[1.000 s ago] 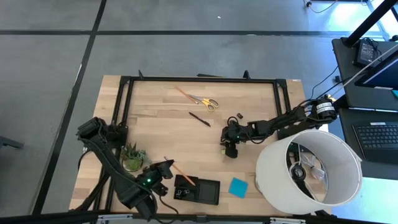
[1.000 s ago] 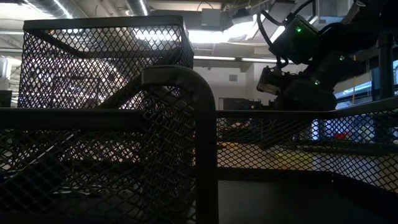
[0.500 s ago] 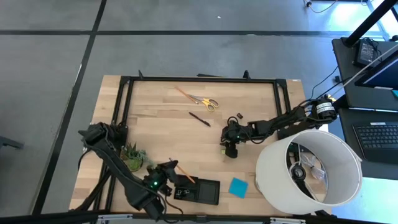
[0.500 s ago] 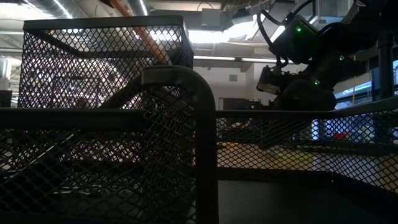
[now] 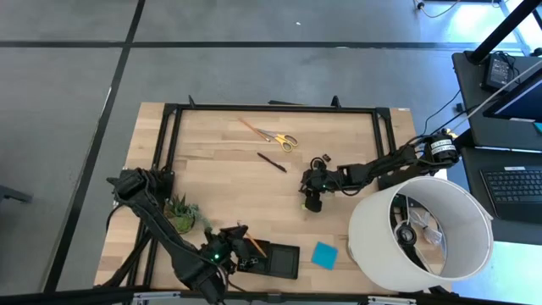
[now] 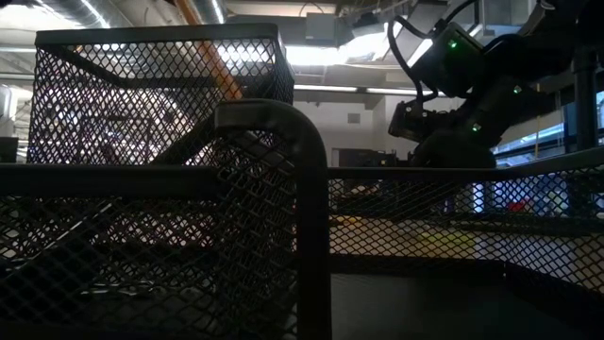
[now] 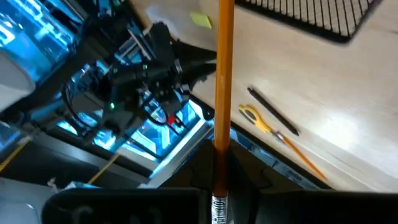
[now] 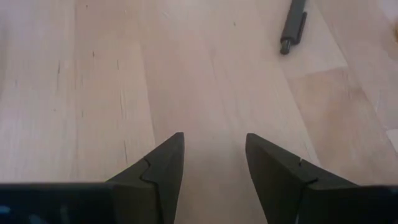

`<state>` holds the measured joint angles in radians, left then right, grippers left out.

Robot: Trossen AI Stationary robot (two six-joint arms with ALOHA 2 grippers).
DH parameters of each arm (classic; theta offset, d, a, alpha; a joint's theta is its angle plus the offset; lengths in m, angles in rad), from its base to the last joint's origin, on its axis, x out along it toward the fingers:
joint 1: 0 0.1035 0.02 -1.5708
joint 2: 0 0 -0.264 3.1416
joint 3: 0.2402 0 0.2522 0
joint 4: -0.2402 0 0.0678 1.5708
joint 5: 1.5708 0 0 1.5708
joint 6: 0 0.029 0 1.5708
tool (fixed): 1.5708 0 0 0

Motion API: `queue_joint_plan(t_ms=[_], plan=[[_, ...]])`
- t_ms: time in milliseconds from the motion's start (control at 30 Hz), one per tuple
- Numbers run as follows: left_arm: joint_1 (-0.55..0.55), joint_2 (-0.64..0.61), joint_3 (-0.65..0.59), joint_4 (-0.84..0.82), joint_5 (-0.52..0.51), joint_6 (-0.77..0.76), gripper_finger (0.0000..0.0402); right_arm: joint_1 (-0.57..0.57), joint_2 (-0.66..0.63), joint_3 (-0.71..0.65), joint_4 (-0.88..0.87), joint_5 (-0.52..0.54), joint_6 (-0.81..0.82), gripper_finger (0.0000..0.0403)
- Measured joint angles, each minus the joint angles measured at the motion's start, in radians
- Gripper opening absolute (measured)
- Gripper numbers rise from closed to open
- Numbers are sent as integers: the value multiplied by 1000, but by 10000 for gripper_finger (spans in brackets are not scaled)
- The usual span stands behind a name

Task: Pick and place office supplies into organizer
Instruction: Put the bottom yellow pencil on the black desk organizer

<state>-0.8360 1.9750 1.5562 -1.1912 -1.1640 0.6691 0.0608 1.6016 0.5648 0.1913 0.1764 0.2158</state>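
The left gripper is at the near edge of the light wooden table, just beside the left end of the low black mesh organizer tray, and its fingers are pinched tight on a long orange pencil. In the left wrist view the pencil runs straight out from between the fingers, and in the high view its free end reaches over the organizer's left part. In the low view, shot from behind the organizer's mesh walls, the pencil shows as an orange bar slanting above the tall mesh compartment. The small green potted plant stands just beside the left arm. The right gripper hovers over bare wood near the table's middle, its two dark fingers spread apart with nothing between them. Well apart from the organizer, toward the far side of the table, lie the yellow-handled scissors and a thin black pen. A bright blue square note pad lies just beside the organizer's right end, near the large white cylindrical lampshade.
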Motion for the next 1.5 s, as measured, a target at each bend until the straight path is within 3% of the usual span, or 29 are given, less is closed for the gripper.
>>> queue_joint_plan(t_ms=[400, 700, 1200, 1500], plan=[[21, 90, 0, 56, -9, 62, 17, 0, 0, 0, 0, 0, 11, 174], [21, 88, 0, 107, -8, 104, 20, 0, 0, 0, 0, 0, 11, 174], [18, 88, 0, 126, -15, 50, 105, 0, 0, 0, 0, 0, 11, 174], [11, 84, 43, 115, -24, 51, 127, 0, 0, 0, 0, 0, 11, 174]])
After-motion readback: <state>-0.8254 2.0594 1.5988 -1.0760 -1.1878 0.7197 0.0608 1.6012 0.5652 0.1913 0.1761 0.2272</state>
